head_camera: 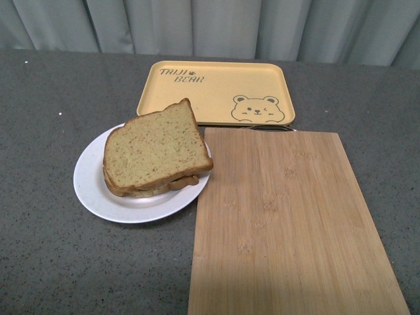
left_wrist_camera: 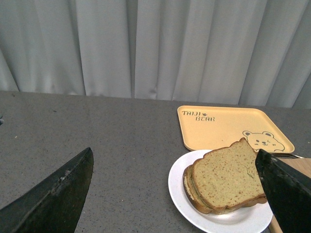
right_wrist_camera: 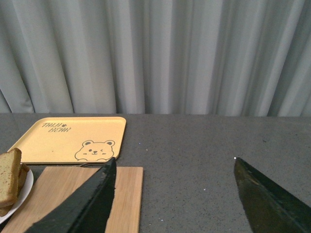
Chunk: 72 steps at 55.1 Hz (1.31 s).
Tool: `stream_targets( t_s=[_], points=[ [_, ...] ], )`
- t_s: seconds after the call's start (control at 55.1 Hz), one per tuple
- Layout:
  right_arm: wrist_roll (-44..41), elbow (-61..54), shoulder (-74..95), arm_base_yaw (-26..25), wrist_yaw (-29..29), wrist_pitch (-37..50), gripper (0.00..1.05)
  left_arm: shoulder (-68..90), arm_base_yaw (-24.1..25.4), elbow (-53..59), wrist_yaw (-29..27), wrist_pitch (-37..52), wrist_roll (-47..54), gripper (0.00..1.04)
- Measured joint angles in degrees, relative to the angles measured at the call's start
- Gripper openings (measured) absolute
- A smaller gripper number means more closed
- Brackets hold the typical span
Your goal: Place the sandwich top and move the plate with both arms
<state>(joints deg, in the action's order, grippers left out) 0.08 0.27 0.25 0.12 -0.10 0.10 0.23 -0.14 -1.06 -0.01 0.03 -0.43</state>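
The sandwich top point(head_camera: 157, 147), a tan-brown speckled slice, lies on a stacked sandwich on the round white plate point(head_camera: 92, 185), left of centre in the front view. No arm shows in the front view. In the left wrist view the sandwich top point(left_wrist_camera: 228, 176) and plate point(left_wrist_camera: 181, 189) lie ahead between the fingers; my left gripper point(left_wrist_camera: 177, 191) is open and empty, held back from the plate. My right gripper point(right_wrist_camera: 175, 187) is open and empty above bare table; the bread's edge point(right_wrist_camera: 9, 177) and plate rim point(right_wrist_camera: 25, 188) show at that view's side.
A bamboo cutting board point(head_camera: 289, 223) lies right of the plate, touching its rim. A yellow tray with a bear drawing point(head_camera: 216, 92) lies behind both. Grey curtains hang behind the dark speckled table point(head_camera: 46, 262).
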Motion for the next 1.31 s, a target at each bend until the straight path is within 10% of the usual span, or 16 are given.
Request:
stream_targets(
  t_s=[0.163, 0.671, 1.306],
  points=[
    [0.0, 0.0, 0.0, 0.0, -0.1, 0.0, 0.97, 11.9, 1.2, -4.4, 6.5, -10.6, -9.8, 0.98],
    [0.0, 0.0, 0.0, 0.0, 0.0, 0.0, 0.95, 82.3, 1.1, -15.6, 16.1, 29.9, -39.5, 0.98],
    [0.0, 0.0, 0.0, 0.0, 0.0, 0.0, 0.95, 110.8, -0.4, -30.0, 21.6, 33.2, -52.4, 0.98]
  ],
)
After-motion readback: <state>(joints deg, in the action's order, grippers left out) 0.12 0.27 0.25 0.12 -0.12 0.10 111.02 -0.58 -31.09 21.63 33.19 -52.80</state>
